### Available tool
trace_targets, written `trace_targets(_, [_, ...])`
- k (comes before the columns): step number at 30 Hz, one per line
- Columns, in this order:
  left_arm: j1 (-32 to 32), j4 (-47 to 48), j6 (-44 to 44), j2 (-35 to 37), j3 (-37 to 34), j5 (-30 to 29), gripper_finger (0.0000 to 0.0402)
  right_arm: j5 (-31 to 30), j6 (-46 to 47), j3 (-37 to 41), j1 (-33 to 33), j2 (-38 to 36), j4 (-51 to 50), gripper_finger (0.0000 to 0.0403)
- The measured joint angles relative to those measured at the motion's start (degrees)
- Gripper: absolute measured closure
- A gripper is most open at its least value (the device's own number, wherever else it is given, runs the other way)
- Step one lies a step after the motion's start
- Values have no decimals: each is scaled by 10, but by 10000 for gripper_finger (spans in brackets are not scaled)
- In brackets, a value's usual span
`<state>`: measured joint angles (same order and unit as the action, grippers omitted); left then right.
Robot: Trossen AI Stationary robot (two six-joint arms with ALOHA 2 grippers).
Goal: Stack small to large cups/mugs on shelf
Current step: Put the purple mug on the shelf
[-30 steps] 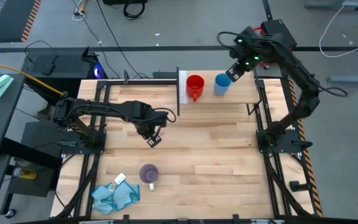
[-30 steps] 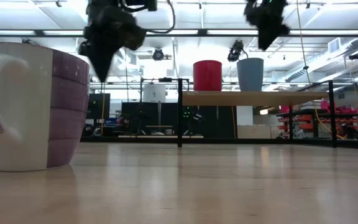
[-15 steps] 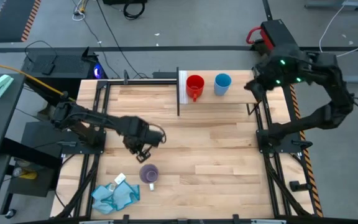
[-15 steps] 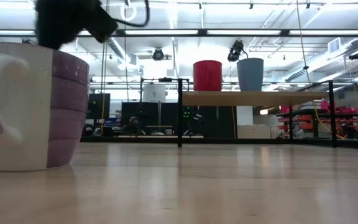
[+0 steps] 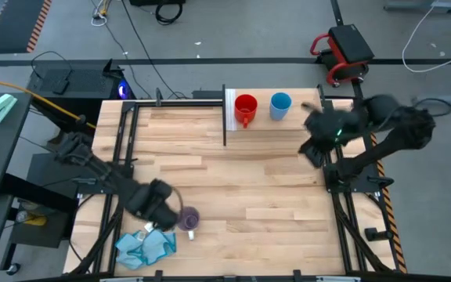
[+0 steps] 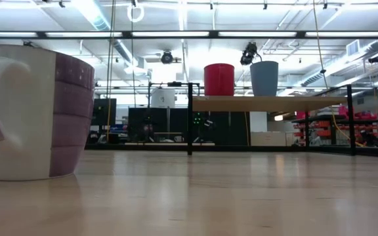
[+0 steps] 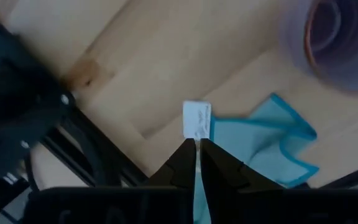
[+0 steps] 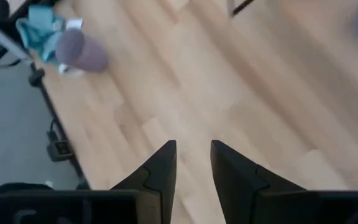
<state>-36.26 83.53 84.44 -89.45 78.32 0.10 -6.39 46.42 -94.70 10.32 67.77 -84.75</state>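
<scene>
The pale purple mug [image 5: 188,218] stands upright on the table near its near-left corner; in the low view the purple mug [image 6: 35,111] fills the left side. The red mug [image 5: 246,107] and the light-blue cup [image 5: 280,106] stand side by side on the shelf [image 5: 288,124], also seen as the red mug [image 6: 219,79] and blue cup [image 6: 264,78]. My left gripper [image 5: 161,213] hovers just left of the purple mug, shut [image 7: 197,155]. My right gripper [image 5: 313,147] hangs blurred near the table's right edge, open [image 8: 191,162]. Neither gripper shows in the low view.
A teal-blue cloth [image 5: 143,247] with a white tag [image 7: 196,120] lies crumpled at the near-left corner, beside the purple mug. The shelf's dark upright post [image 5: 224,117] stands at its left end. Black frame rails run along both table sides.
My left gripper has swung from the table's middle toward the near-left corner, ending beside the purple mug and leaving the low view. My right gripper has drawn away from the blue cup on the shelf, toward the right edge and nearer. The cups have stayed in place.
</scene>
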Motion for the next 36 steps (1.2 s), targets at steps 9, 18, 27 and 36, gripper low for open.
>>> trace_targets(9, [-153, -59, 170, -2, 0, -58, 370, 0, 79, 196, 104, 18, 296, 296])
trace_targets(18, [-227, -184, 297, -13, -60, -174, 369, 7, 124, 307, 154, 85, 413, 296])
trace_targets(27, [-218, -460, 372, -14, -222, -316, 360, 2, 68, 346, 170, 122, 538, 296])
trace_targets(36, [-145, -521, 347, -13, -245, -354, 372, -11, 16, 375, 168, 123, 557, 296])
